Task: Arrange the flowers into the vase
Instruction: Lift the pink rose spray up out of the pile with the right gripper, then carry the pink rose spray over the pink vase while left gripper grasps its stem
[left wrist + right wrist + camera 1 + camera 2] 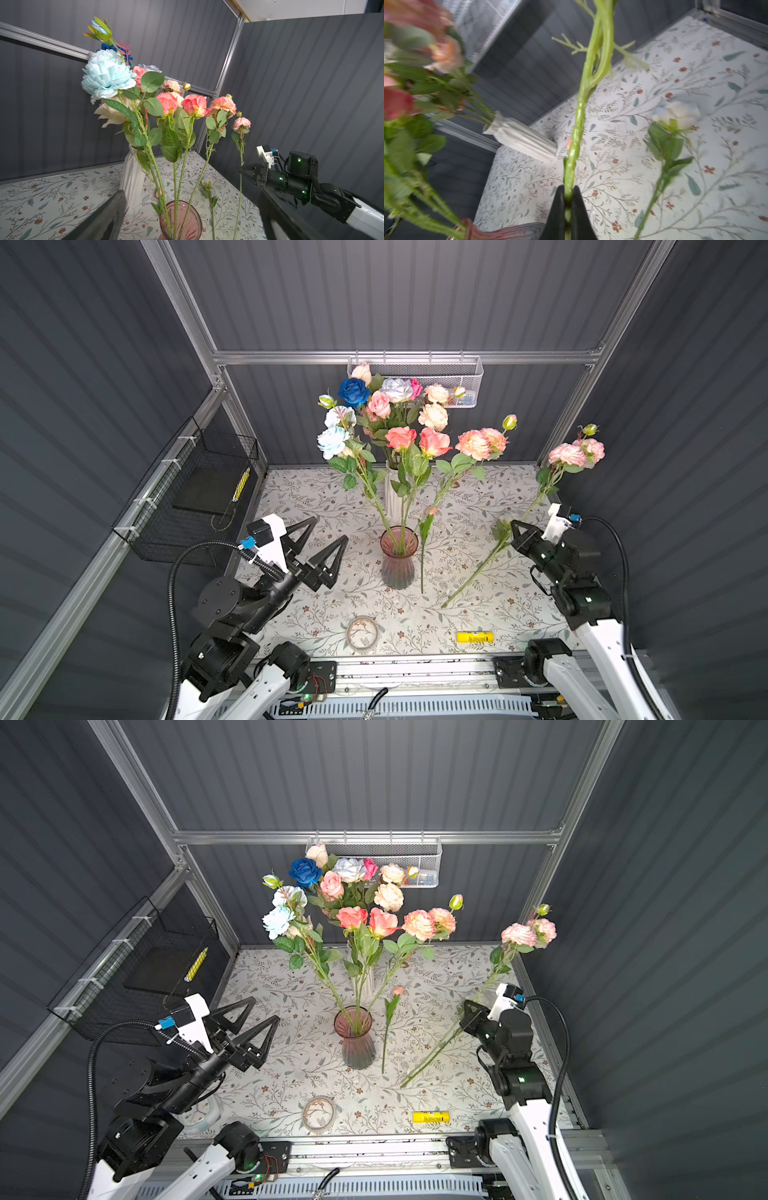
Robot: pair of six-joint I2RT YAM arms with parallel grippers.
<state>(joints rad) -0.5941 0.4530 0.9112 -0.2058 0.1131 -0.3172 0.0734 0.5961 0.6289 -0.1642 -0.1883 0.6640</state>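
The right gripper is clenched on the stem of a pink flower, tilted near the right wall. The left gripper hangs released, left of the pink vase, which holds several stems. More flowers fill a white vase behind it. A bud lies on the worktop beside the pink vase.

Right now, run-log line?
left end effector: open, empty | right end effector: shut on pink peony stem | pink vase: stems in
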